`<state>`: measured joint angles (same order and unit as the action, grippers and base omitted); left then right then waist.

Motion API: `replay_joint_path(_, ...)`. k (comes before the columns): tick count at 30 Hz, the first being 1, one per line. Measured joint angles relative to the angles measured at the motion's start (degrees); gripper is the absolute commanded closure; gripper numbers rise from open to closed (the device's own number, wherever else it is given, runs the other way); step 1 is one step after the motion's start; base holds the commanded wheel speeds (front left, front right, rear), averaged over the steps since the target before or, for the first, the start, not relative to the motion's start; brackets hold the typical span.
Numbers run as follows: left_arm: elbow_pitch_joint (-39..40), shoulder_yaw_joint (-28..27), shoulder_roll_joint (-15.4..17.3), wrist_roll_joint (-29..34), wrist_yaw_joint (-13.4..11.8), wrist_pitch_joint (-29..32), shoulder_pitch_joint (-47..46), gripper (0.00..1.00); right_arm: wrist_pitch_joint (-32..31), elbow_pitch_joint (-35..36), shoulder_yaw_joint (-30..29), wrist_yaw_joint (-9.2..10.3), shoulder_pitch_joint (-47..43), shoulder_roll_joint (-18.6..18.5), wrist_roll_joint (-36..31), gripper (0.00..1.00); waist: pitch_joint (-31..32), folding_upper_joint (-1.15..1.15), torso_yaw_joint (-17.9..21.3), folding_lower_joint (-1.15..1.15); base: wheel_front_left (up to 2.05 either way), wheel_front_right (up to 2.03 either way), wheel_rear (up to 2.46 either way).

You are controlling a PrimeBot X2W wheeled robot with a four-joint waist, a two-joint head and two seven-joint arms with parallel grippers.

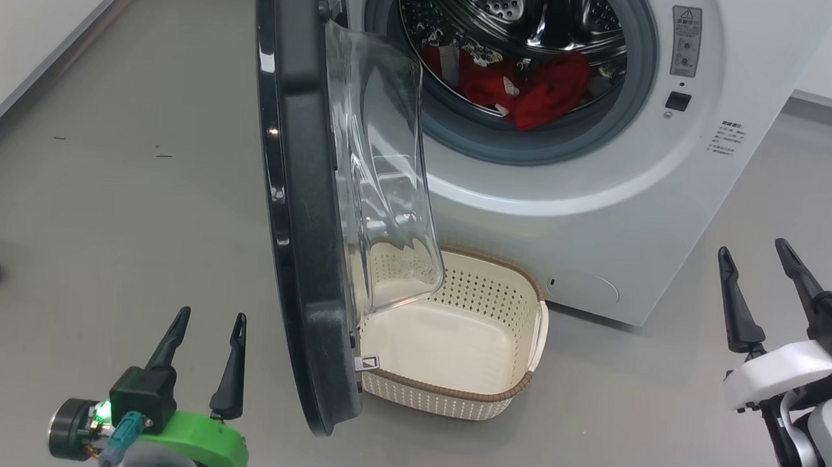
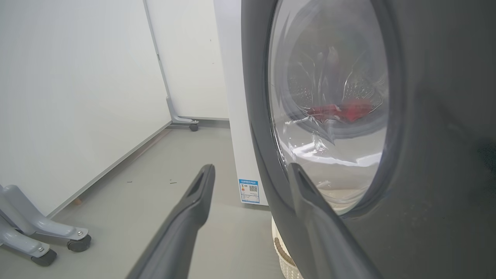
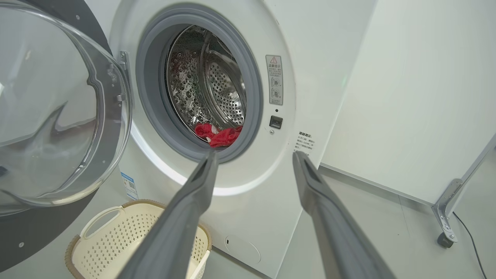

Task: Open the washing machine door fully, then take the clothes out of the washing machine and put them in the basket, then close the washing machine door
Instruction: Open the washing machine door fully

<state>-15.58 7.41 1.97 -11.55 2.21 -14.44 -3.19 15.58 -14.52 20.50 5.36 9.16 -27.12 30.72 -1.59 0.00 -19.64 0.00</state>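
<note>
Hovering spread and empty: left gripper (image 1: 213,314), right gripper (image 1: 752,247).
Clothes (image 1: 534,91) are looking limp and light; a bunched near fold is likely offering the best grip.

The door (image 1: 296,242) is smooth black plastic, glossy along its outer edge, around a clear, shiny glass bowl (image 1: 383,176). The machine (image 1: 601,185) has a smooth white, faintly glossy shell, a matt grey rubber ring (image 1: 532,153) and a bright perforated steel drum (image 3: 223,85). The clothes (image 1: 541,91) are soft red cloth. The basket (image 1: 483,292) is matt cream perforated plastic with a brown woven-look rim. The floor (image 1: 109,192) is smooth matt grey.
</note>
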Motion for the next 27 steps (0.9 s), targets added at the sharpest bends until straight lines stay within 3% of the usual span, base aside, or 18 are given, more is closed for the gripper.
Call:
replay_joint_path(7, 0.05, -0.35, 0.0, -0.01, 0.0, 0.0, 0.1, 0.0, -0.65, 6.09, -2.76, 1.31, -1.36, 4.64, -6.68, 0.0, -0.06, 0.0, 0.34, 0.0, 0.0, 0.0, 0.0)
replay_joint_path(14, 0.07, -0.54, -0.01, 0.0, 0.0, 0.0, 0.32, 0.0, -0.66, 7.58, -3.2, 1.36, -8.2, 9.8, -9.5, 0.0, -0.26, 0.0, 0.73, 0.0, 0.0, 0.0, 0.0)
replay_joint_path(27, -0.27, -1.41, 0.0, 0.08, 0.0, 0.0, 0.84, 0.0, -0.66, 9.54, -3.91, 1.43, -13.5, 16.0, -13.36, 0.0, -0.28, 0.0, 1.61, 0.0, 0.0, 0.0, 0.0)
